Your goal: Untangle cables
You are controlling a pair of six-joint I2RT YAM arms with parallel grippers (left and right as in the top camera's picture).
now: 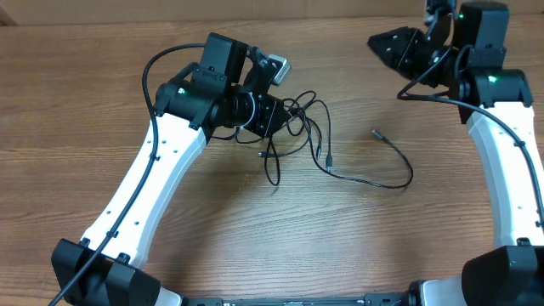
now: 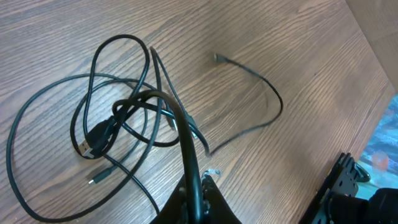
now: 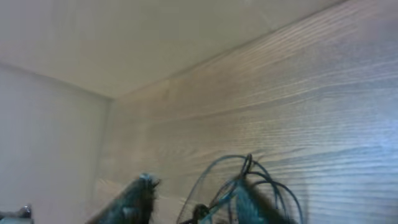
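As the left gripper (image 2: 198,186) clamps one strand of the cables (image 2: 99,135) knotted mid-table (image 1: 255,221), the right gripper (image 1: 381,44) hangs open, well apart; separating loops likely needs its grasp on another strand.

Thin black cables (image 2: 124,112) looped, tangled; one strand (image 2: 261,78) curving away.
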